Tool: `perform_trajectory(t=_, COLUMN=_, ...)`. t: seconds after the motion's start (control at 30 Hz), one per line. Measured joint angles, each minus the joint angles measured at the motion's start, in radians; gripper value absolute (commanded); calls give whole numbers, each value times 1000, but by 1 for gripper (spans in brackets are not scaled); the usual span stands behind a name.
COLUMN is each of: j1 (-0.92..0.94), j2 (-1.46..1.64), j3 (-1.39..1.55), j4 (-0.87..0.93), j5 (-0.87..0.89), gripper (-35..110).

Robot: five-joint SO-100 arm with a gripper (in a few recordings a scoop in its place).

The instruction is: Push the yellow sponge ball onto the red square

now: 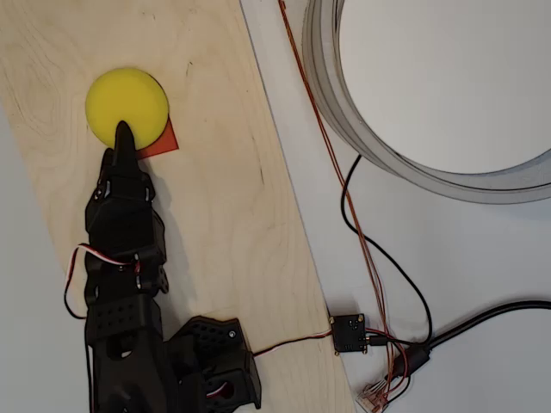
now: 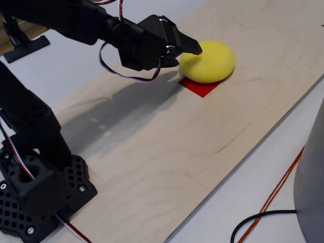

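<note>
The yellow sponge ball [image 1: 126, 104] [image 2: 208, 61] rests on the pale wooden board [image 1: 224, 189] and covers much of the red square [image 1: 162, 143] [image 2: 201, 87], of which one corner shows at the ball's near side. My black gripper [image 1: 124, 131] [image 2: 195, 49] is part open with nothing held, and its tip touches the ball's edge beside the red square. The arm reaches up from its base [image 1: 172, 370] [image 2: 35, 197] at the board's near end.
A large grey ring [image 1: 413, 146] lies on the white table to the right of the board in the overhead view. Thin orange wires [image 1: 344, 189], black cables and a small black module [image 1: 349, 333] run alongside the board's right edge.
</note>
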Motion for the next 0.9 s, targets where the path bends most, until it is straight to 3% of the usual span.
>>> perform_trajectory(t=0.73, j1=0, j2=239, j3=138, j4=3, j5=6, gripper=20)
perform_trajectory(t=0.9, j1=0, j2=339, j3=138, j4=46, j5=-58, gripper=20)
